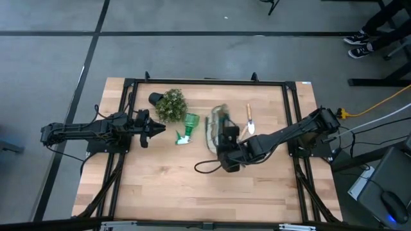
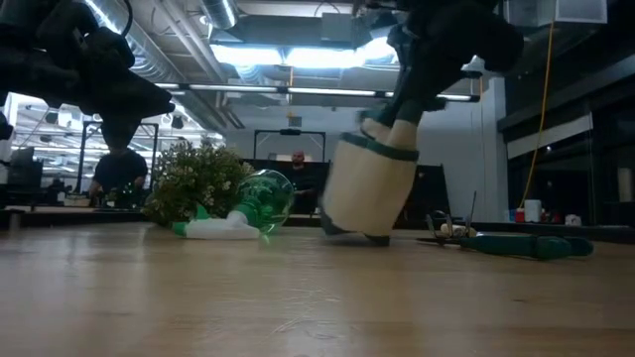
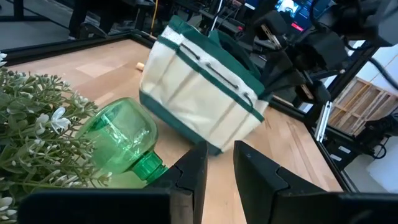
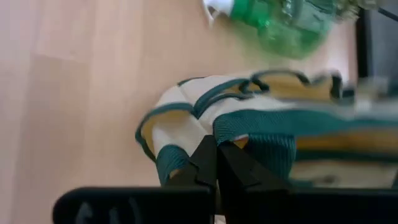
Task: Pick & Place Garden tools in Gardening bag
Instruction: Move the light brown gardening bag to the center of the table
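The beige gardening bag [image 1: 215,125] with green trim stands tilted at mid-table; it also shows in the low view [image 2: 367,188] and the left wrist view [image 3: 199,93]. My right gripper [image 1: 226,149] is shut on its green strap. The green-and-white plastic piece [image 1: 186,130] lies on its side left of the bag, next to the plant. My left gripper [image 1: 159,131] is a little open and empty, level, pointing at that piece [image 3: 124,140] from the table's left. The wooden-handled tool [image 1: 249,119] lies flat right of the bag. A thin dark loop [image 1: 205,168] lies near the right gripper; I cannot tell what it is. My right gripper [image 4: 216,163] pinches a green strap at the bag's top rim [image 4: 261,146] between its two shut fingers. It comes from the table's right side, slanting down. The bag [image 2: 367,188] hangs tilted below the fingers, its lower corner [image 2: 375,236] at the table top.
The bushy plant in a black pot [image 1: 171,104] lies at the far left of the bag, close to my left gripper. A black frame [image 1: 205,81] runs around the table's working area. Bare wood lies toward the near edge [image 1: 192,199].
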Tool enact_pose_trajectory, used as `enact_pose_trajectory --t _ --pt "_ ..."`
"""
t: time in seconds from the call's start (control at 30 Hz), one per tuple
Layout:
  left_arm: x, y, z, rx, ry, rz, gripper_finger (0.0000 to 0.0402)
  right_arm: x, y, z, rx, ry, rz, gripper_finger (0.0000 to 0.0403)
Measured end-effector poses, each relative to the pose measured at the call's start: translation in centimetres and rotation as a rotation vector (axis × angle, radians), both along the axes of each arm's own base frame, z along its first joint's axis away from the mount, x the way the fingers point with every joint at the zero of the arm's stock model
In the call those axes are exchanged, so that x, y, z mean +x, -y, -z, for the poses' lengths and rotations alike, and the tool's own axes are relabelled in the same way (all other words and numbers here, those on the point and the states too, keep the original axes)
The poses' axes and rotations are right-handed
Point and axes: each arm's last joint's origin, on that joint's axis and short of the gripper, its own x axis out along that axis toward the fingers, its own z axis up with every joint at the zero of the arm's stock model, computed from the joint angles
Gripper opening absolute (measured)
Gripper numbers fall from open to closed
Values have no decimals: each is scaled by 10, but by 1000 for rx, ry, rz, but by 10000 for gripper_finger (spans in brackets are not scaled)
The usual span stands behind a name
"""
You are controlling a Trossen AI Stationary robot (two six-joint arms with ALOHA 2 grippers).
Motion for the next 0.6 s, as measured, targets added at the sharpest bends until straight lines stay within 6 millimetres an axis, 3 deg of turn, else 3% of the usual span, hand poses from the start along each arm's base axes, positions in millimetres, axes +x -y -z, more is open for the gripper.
enact_pose_trajectory --t 0.37,0.6 --pt "0 0 0 0 0 0 72 3 -2 0 139 -9 -25 94" --pt "0 0 0 0 0 0 72 6 -4 -18 198 -13 -26 155"
